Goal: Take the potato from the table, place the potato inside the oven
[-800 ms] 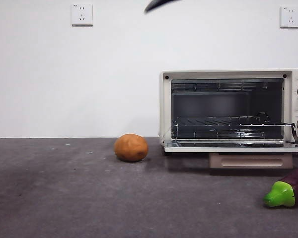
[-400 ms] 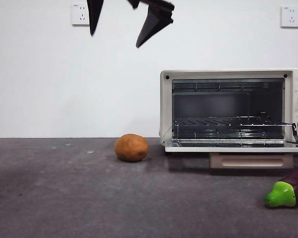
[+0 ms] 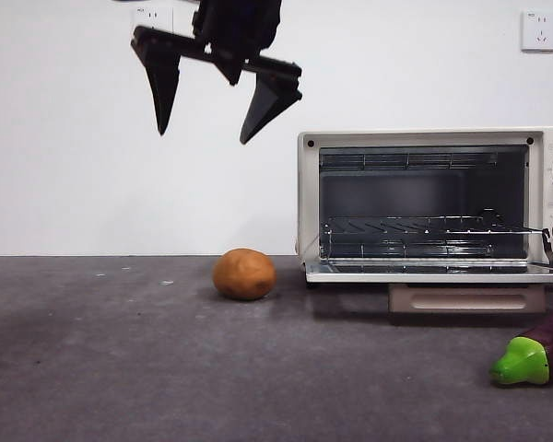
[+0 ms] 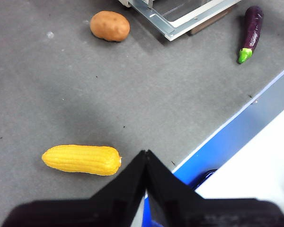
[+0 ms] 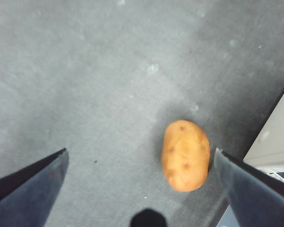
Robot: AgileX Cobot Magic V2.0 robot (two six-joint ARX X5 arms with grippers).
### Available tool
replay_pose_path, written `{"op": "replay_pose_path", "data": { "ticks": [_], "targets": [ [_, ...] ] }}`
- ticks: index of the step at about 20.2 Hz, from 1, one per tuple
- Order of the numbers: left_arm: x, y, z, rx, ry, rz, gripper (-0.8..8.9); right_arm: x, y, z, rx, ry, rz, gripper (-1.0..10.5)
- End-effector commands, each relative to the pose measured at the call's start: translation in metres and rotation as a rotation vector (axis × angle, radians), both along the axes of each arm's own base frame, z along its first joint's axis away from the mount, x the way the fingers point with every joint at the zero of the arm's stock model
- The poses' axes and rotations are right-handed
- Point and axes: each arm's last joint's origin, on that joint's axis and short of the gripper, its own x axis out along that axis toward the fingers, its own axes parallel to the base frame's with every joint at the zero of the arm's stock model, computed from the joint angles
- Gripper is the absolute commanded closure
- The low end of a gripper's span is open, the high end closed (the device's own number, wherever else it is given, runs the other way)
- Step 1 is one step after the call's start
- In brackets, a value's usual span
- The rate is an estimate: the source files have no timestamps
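Observation:
The orange-brown potato lies on the dark grey table, just left of the cream-white oven, whose door hangs open with the wire rack showing. My right gripper hangs open high above the potato, slightly to its left. In the right wrist view the potato sits between the spread jaws, closer to one of them, well below the right gripper. My left gripper is shut and empty, far back from the potato near the table's edge.
A purple eggplant with a green cap lies in front of the oven at the right. A yellow corn cob lies near my left gripper. The blue table border marks the edge.
My right gripper has come down into the front view from the top and now hangs lower, over the potato. The potato has not moved.

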Motion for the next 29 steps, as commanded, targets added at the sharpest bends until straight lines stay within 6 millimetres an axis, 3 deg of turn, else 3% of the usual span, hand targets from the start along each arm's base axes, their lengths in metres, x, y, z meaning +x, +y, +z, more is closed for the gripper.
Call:
{"op": "replay_pose_path", "data": {
  "ticks": [1,9,16,21,29],
  "targets": [
    [0.001,-0.001,-0.002,0.006,-0.003,-0.002,8.18,0.006,0.007,-0.018,-0.040,0.008,0.003,1.0],
    [0.001,-0.001,-0.002,0.005,-0.002,-0.002,8.18,0.025,0.020,-0.065,-0.161,-0.023,-0.020,1.0],
    [0.000,-0.001,-0.002,0.002,0.002,-0.007,8.18,0.045,0.013,-0.105,-0.198,0.065,-0.046,1.0],
    [0.001,-0.001,-0.002,0.002,0.001,-0.007,8.18,0.058,0.003,-0.106,-0.154,0.069,-0.076,1.0],
    [0.006,-0.006,-0.002,0.027,0.018,-0.002,8.19,0.065,0.006,-0.135,-0.176,0.109,-0.075,1.0]
  ]
}}
